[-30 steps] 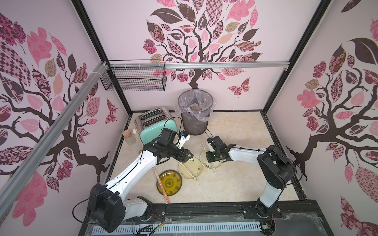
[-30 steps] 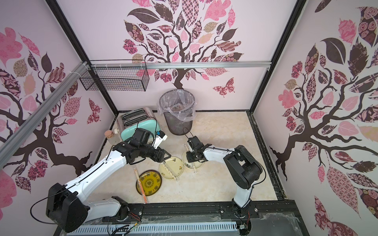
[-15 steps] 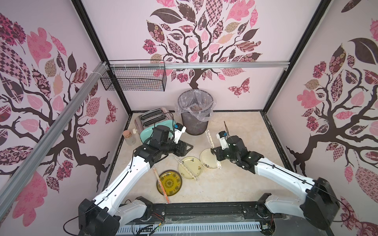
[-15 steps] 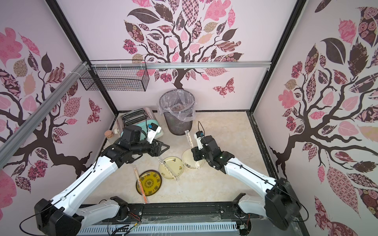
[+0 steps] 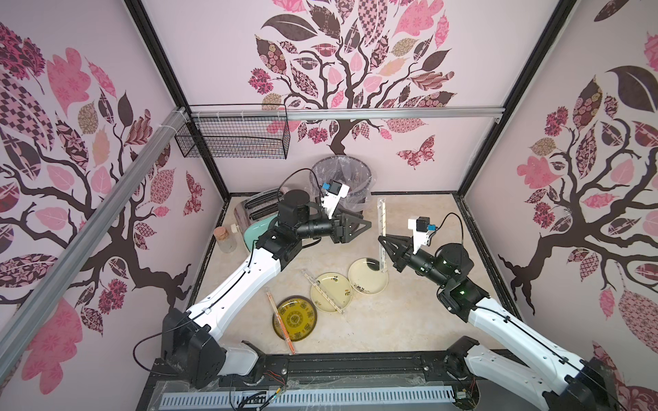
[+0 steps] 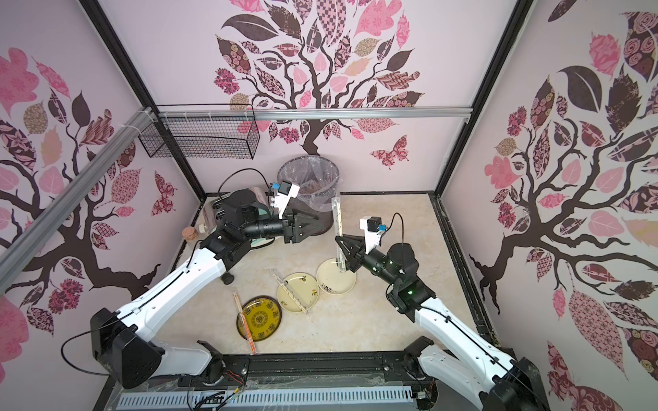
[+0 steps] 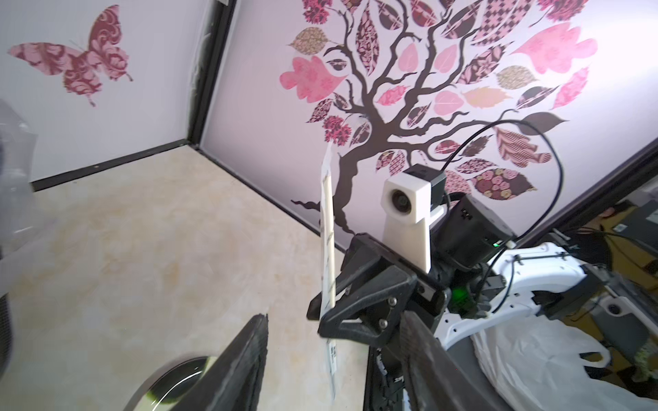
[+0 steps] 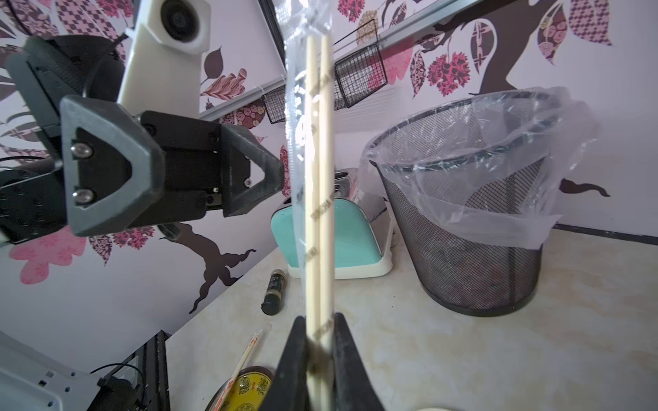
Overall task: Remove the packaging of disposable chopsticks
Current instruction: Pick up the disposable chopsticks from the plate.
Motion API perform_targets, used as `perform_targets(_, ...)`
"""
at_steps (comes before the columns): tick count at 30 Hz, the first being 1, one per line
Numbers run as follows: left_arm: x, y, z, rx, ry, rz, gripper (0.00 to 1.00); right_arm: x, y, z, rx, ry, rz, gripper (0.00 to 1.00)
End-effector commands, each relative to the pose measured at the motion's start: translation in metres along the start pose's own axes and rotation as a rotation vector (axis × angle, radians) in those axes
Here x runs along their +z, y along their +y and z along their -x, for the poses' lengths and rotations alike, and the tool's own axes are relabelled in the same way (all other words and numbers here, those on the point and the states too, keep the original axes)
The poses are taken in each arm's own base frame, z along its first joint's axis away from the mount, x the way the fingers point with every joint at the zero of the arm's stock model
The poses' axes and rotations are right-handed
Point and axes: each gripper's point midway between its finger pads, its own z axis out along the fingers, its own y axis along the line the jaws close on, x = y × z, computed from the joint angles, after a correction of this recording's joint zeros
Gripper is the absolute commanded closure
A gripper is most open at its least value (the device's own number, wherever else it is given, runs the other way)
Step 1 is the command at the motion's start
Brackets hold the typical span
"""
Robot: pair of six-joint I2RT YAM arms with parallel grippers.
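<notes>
Broadly, the beige marble-look counter [image 5: 409, 320] carries a black wire-mesh wastebasket lined with clear plastic [image 5: 359, 185] at its back edge and a mint-green and chrome toaster [image 5: 260, 227] in its back left corner. Above the counter's middle, the left gripper [image 5: 358, 231] hangs released, its jaws spread with nothing between them, just beside the wrapped pair in the right gripper [image 8: 318, 341]. That right gripper is clenched below the middle of a long clear-whitish plastic sleeve [image 8: 297, 142], held upright over a round cream plate [image 5: 363, 284]. Inside it, 2 pale wooden chopsticks [image 8: 324, 213] stand side by side. Another cream plate [image 5: 338, 288] just beside bears a clear sleeve with sticks inside [image 5: 322, 292], lying slantwise across it. Nearest the front edge, an orange-red tinted sleeve [image 5: 280, 322] lies across the left rim of a round yellow patterned plate [image 5: 299, 320].
</notes>
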Motion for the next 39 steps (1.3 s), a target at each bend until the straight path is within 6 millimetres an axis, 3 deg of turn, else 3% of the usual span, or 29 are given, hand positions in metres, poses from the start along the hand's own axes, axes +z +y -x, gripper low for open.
perform_targets(1, 0.007, -0.019, 0.015, 0.029, -0.026, -0.096, 0.45, -0.003, 0.016, 0.010, -0.015, -0.038, 0.082, 1.00)
perform_targets(11, 0.029, -0.007, 0.019, -0.016, 0.000, -0.080, 0.60, -0.002, 0.020, 0.003, -0.001, -0.021, 0.119, 1.00)
perform_targets(20, 0.036, -0.006, 0.014, -0.025, 0.020, -0.092, 0.98, 0.001, 0.018, 0.003, 0.002, -0.017, 0.114, 1.00)
perform_targets(23, 0.036, -0.007, 0.015, -0.016, 0.023, -0.092, 1.00, 0.004, 0.015, 0.002, 0.011, -0.007, 0.103, 1.00)
perform_targets(25, 0.034, -0.010, 0.016, 0.010, 0.020, -0.096, 1.00, 0.003, 0.009, -0.001, 0.032, -0.004, 0.076, 0.80)
perform_targets(28, 0.029, -0.006, 0.025, 0.038, -0.015, -0.032, 1.00, -0.002, -0.001, -0.008, 0.085, 0.023, 0.088, 0.41)
perform_targets(31, 0.020, -0.002, 0.035, 0.053, -0.041, -0.004, 1.00, -0.011, -0.005, -0.021, 0.157, 0.063, 0.141, 0.20)
perform_targets(35, 0.009, 0.002, 0.049, 0.040, -0.055, -0.033, 1.00, -0.016, 0.004, -0.038, 0.198, 0.116, 0.224, 0.19)
perform_targets(39, 0.002, -0.003, 0.051, 0.062, -0.030, -0.087, 1.00, -0.011, 0.013, -0.037, 0.198, 0.133, 0.302, 0.25)
